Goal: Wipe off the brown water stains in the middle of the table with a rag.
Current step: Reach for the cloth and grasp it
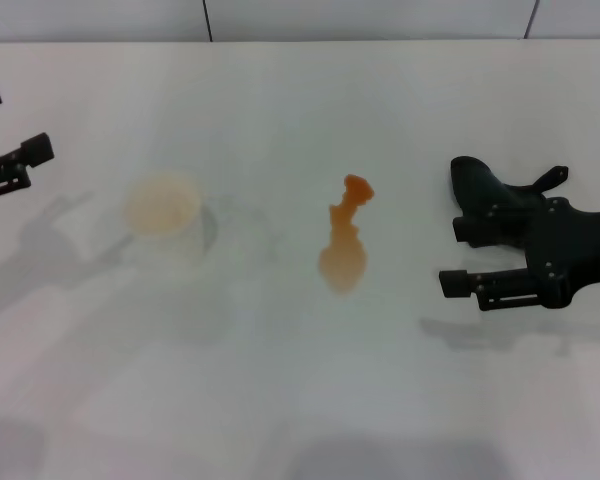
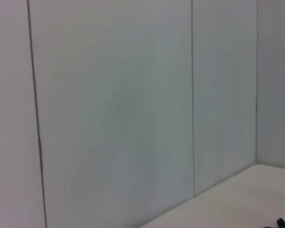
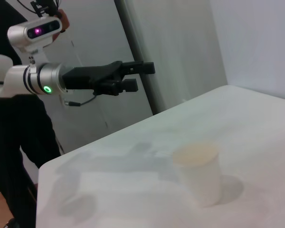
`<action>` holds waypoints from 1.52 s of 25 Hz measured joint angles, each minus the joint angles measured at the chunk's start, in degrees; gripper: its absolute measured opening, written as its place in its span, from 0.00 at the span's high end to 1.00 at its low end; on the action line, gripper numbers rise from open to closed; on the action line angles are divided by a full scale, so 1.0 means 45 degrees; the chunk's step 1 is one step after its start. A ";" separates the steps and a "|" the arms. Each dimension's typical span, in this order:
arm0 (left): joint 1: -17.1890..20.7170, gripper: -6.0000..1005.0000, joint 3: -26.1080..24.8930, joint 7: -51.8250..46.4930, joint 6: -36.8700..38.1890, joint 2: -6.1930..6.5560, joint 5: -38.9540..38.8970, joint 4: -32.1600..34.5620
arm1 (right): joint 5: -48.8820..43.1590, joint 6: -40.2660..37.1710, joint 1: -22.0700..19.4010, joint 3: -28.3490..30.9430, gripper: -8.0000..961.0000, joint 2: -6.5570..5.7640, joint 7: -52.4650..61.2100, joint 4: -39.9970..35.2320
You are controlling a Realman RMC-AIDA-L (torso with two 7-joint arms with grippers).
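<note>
The brown water stains [image 1: 344,243] lie in the middle of the white table [image 1: 280,400], a narrow top running down to a rounded blob. The black rag [image 1: 477,183] lies at the right, just beyond the far finger of my right gripper [image 1: 450,257]. That gripper is open, its two fingers pointing toward the stains, with nothing between them. My left gripper [image 1: 20,122] hangs at the far left edge above the table, open and empty. It also shows in the right wrist view [image 3: 143,77]. The stains and the rag are out of both wrist views.
A translucent whitish cup [image 1: 162,215] stands left of the stains and also shows in the right wrist view [image 3: 201,173]. A panelled wall [image 2: 114,109] runs behind the table. A person in dark clothes [image 3: 19,142] stands beyond the table's left side.
</note>
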 joint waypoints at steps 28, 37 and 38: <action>-0.3282 0.12 0.0012 -0.0800 0.0670 0.0859 0.6409 0.1093 | 0.0052 0.1846 0.0441 0.0043 0.20 -0.0020 -0.0099 0.0215; -0.3229 0.12 0.0011 -0.0765 0.0670 0.1102 0.6367 0.1657 | -0.0151 0.2157 0.0634 0.0033 0.20 -0.0020 0.0355 0.0218; -0.3218 0.12 0.0012 -0.0754 0.0670 0.1097 0.6367 0.1657 | -0.0306 0.2194 0.0761 0.0027 0.20 -0.0019 0.0512 0.0218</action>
